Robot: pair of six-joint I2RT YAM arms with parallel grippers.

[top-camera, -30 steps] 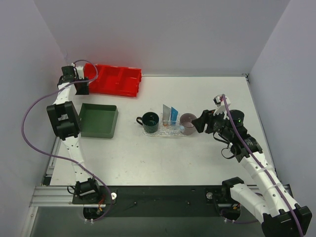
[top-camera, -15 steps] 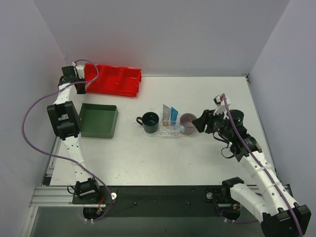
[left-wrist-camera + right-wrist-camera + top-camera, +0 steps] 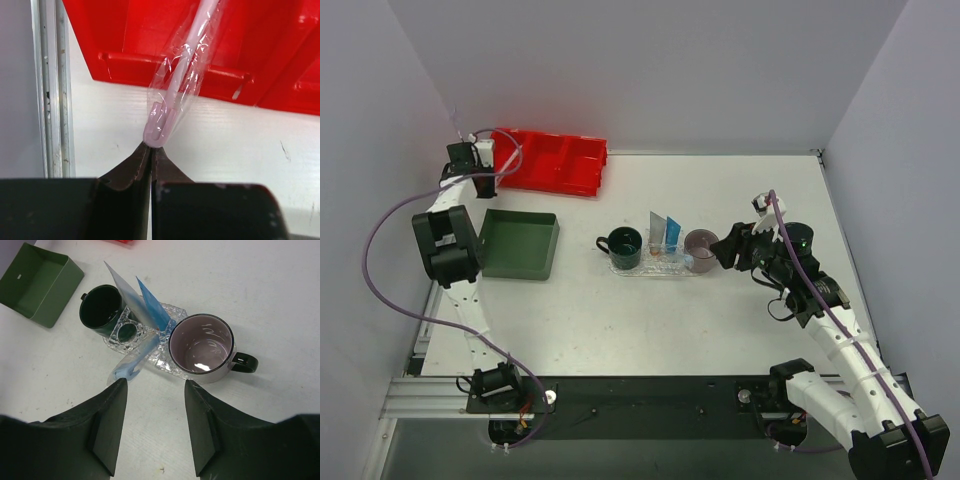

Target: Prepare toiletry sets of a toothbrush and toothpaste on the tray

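Left wrist view: left jaws pinch a pale pink, clear-wrapped toothbrush (image 3: 176, 86) by its end; right jaws open, empty.

High rear view over table (image 3: 650, 320), left wrist close on red bin (image 3: 110, 30), right wrist above tray (image 3: 129, 332), both shared overhead.
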